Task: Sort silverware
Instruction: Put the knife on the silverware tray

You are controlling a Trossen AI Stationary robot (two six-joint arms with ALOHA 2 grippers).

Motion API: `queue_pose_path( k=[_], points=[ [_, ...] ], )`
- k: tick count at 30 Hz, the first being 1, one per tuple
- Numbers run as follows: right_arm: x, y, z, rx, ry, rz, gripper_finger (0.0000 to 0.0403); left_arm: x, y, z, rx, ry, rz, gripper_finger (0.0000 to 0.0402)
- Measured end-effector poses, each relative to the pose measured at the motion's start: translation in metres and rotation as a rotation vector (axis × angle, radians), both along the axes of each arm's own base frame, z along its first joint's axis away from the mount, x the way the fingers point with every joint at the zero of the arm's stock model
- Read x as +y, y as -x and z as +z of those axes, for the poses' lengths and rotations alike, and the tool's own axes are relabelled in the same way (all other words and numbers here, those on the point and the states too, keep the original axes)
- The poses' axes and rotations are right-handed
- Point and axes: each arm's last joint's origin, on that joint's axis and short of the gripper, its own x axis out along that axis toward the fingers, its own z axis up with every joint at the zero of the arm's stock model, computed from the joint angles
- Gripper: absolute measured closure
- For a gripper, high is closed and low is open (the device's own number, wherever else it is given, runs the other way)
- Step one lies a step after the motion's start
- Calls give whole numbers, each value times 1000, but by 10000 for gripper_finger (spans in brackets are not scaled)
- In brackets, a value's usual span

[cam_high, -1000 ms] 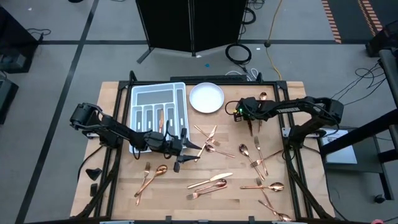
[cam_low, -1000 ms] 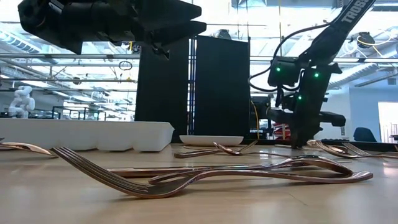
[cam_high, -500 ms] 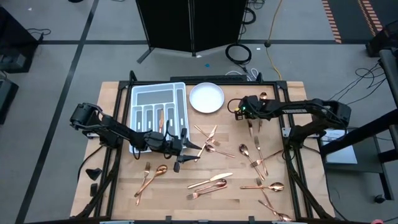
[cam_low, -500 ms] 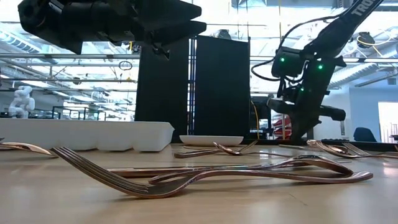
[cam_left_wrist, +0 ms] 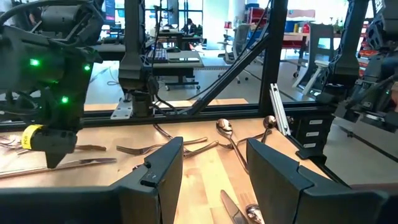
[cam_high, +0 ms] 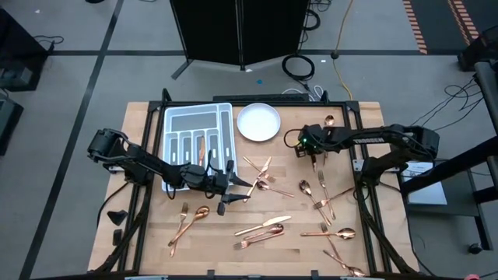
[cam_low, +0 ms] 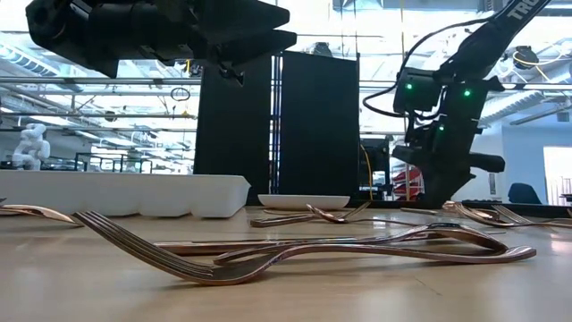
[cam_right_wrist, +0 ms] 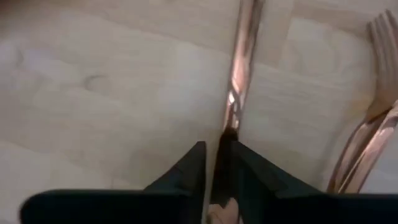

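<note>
Right pincer (cam_right_wrist: 214, 163) narrow, opening over a copper utensil (cam_right_wrist: 239, 68) | seen in right wrist view and high view | utensil's long axis runs straight ahead from fingertips over bench (cam_right_wrist: 93, 93) | left pincer (cam_left_wrist: 208, 168) wide

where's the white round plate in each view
High view: white plate, far side of table, just right of the grey tray.
Low view: plate seen edge-on at centre, right of the tray.
Left wrist view: not in it.
Right wrist view: not in it.
Shared landmark: the grey tray.
</note>
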Motion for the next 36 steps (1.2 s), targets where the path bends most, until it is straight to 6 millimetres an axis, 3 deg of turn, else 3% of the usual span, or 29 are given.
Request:
queue_pose_path(
  k=[7, 14, 22, 31, 36],
  points=[
    [4, 0, 0, 23, 12, 11, 257, 0, 0, 0, 0, 0, 0, 230],
    [-3, -1, 2, 11, 79, -21, 245, 0, 0, 0, -1, 1, 0, 230],
    [-8, -1, 0, 13, 93, -25, 263, 0, -2, 3, -10, 6, 0, 230],
    [-12, -9, -24, 76, 46, -5, 285, -2, -1, 3, -9, 3, -7, 230],
    [-10, -7, -27, 105, 14, -16, 369, -3, -1, 3, -9, 2, -8, 230]
  ],
)
